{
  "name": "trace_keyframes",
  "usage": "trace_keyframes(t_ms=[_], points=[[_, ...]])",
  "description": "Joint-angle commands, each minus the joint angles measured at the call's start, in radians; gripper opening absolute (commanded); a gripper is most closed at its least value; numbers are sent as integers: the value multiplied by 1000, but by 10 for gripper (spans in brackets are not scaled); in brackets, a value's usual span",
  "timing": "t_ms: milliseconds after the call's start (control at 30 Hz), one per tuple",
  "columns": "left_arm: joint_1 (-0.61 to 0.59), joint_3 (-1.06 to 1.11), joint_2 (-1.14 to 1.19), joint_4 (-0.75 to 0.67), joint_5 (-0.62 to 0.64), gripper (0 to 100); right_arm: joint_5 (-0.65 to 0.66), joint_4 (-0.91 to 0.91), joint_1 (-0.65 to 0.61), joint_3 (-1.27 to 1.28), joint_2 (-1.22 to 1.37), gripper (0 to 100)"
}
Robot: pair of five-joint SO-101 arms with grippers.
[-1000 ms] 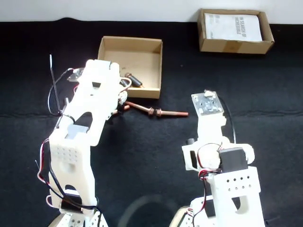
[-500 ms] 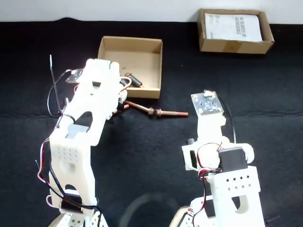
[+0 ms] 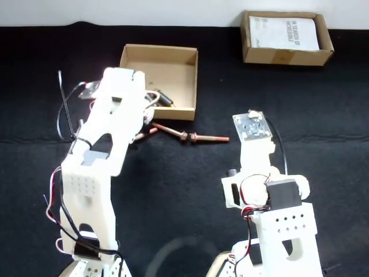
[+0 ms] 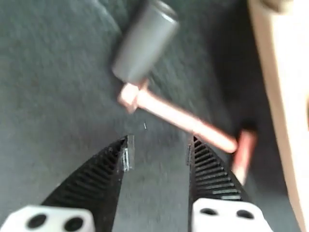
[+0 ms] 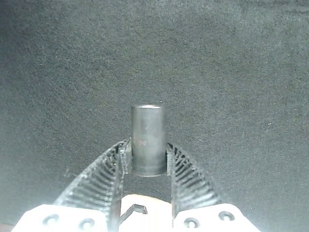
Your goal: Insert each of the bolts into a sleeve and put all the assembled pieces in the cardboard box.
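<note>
My left gripper (image 4: 159,152) hangs open over the black mat, just short of a copper bolt (image 4: 174,116). That bolt's hex head lies against the end of a grey sleeve (image 4: 145,41). A second copper bolt end (image 4: 244,154) lies beside the cardboard box wall (image 4: 285,96). In the high view the left arm (image 3: 118,109) covers the box's front left corner. Two bolts (image 3: 173,131) (image 3: 210,138) lie end to end in front of the cardboard box (image 3: 131,57). An assembled piece (image 3: 164,99) rests inside it. My right gripper (image 5: 147,150) is shut on an upright dark sleeve (image 5: 148,135).
A second cardboard box (image 3: 252,55) holding a printed paper (image 3: 282,32) sits at the back right. The right arm (image 3: 252,127) stands to the right of the bolts. Black mat covers the table, with open room between the arms and at the right.
The left arm has shifted slightly back and left toward the box, uncovering more of a short bolt beside it. The right arm and its sleeve have not moved.
</note>
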Motion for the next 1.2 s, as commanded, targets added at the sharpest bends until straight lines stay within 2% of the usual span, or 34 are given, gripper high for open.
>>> trace_keyframes(t_ms=[0, 267, 567, 800, 967, 1167], points=[[-31, -38, 31, -31, 9, 185, 9, 2, 4, -5, 4, 8], [-25, -38, 25, -44, 11, 185, 11, 2, 2, -5, 5, 8], [-33, -33, -119, -12, 11, 185, 11, 2, 2, -12, 70, 8], [-58, -35, -93, -18, 11, 185, 11, 2, 2, -16, 104, 8], [-99, -36, -13, -87, 37, 185, 11, 8, 2, -16, 107, 8], [-87, -38, 5, -86, 38, 185, 11, 7, 2, -16, 108, 8]])
